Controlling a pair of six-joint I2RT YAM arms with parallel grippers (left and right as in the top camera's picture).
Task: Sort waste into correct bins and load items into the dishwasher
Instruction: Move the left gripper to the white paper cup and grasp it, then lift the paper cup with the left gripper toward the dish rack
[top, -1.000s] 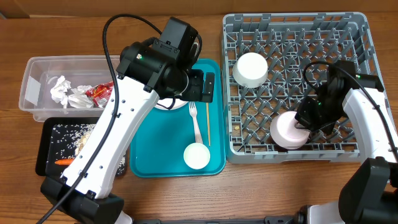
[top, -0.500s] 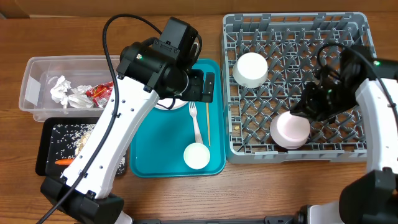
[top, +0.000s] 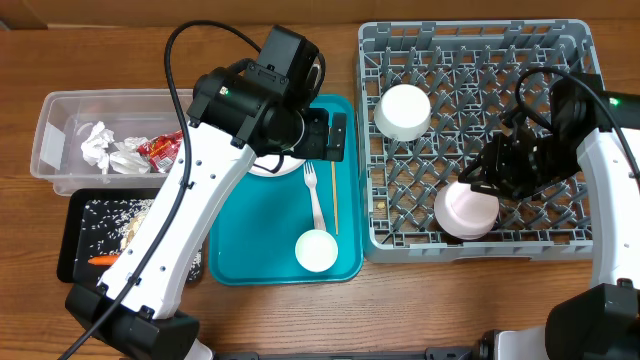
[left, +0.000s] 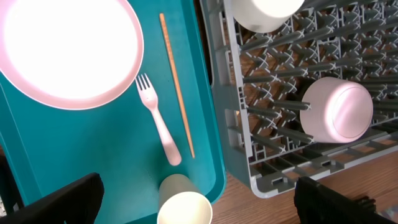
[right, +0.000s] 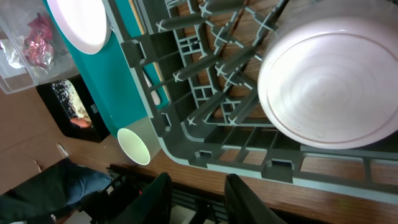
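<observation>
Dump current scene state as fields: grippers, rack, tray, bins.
left gripper: open, empty, over teal tray
right gripper: open, empty, close to near bowl
rack: near bowl, far bowl
teal tray: plate, fork, chopstick, cup
clear tub: napkins, wrapper
black tray: rice, carrot

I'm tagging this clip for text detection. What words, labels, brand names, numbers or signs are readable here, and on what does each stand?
No text can be read in any view.
red snack wrapper in the clear tub: any print is too small and blurred to read.
dish rack and teal tray: no lettering shows.
</observation>
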